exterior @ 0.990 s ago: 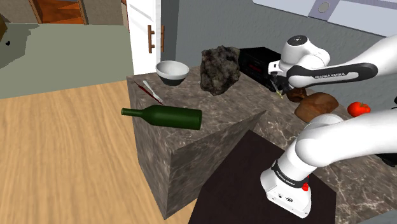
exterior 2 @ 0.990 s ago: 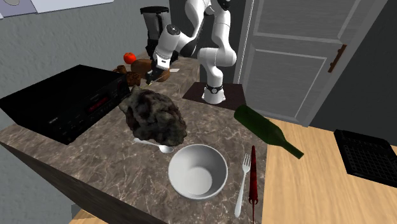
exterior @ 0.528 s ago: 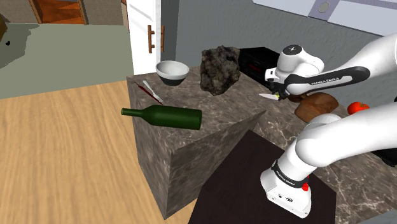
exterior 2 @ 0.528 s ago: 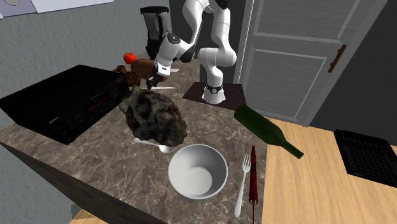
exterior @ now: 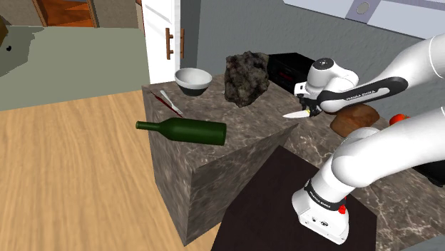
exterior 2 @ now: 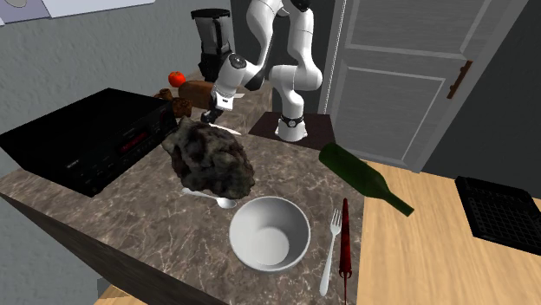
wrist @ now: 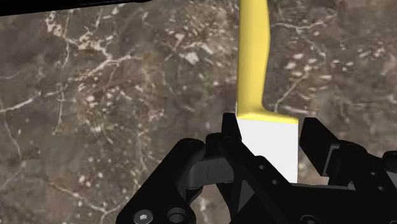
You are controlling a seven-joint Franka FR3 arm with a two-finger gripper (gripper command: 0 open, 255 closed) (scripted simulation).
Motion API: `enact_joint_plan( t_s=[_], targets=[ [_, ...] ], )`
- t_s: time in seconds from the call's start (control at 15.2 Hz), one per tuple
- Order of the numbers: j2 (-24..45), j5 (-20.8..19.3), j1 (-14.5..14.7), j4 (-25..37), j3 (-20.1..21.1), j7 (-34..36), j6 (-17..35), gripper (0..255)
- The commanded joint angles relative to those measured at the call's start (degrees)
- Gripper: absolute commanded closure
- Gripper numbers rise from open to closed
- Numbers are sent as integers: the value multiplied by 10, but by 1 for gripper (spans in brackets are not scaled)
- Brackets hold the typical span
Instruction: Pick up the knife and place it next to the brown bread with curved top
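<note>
Black two-finger gripper: fingers pinching the white blade of the yellow-handled knife, handle projecting straight out past the fingertips. The knife is carried over the dark brown veined marble counter (contact with the surface cannot be determined). In the shoulder view the gripper stands between the dark craggy rock-like lump and the brown dome-topped bread loaf, the loaf just beside it on that view's right. The green glass bottle, lying on its side, and the white bowl sit well apart from it.
</note>
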Motion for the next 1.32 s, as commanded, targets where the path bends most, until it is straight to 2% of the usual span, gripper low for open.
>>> enact_joint_plan(
  t_s=[0.0,0.26,0.33,0.66,0.92,1.25],
  targets=[
    [0,-1,0,-1,0,1,1,255],
    [0,-1,0,0,0,1,1,255],
    [0,-1,0,0,0,1,1,0],
    [0,-1,0,0,0,1,1,0],
    [-97,64,-10,-13,76,-38,-100,0],
    [-97,64,-10,-13,76,-38,-100,0]
  ],
)
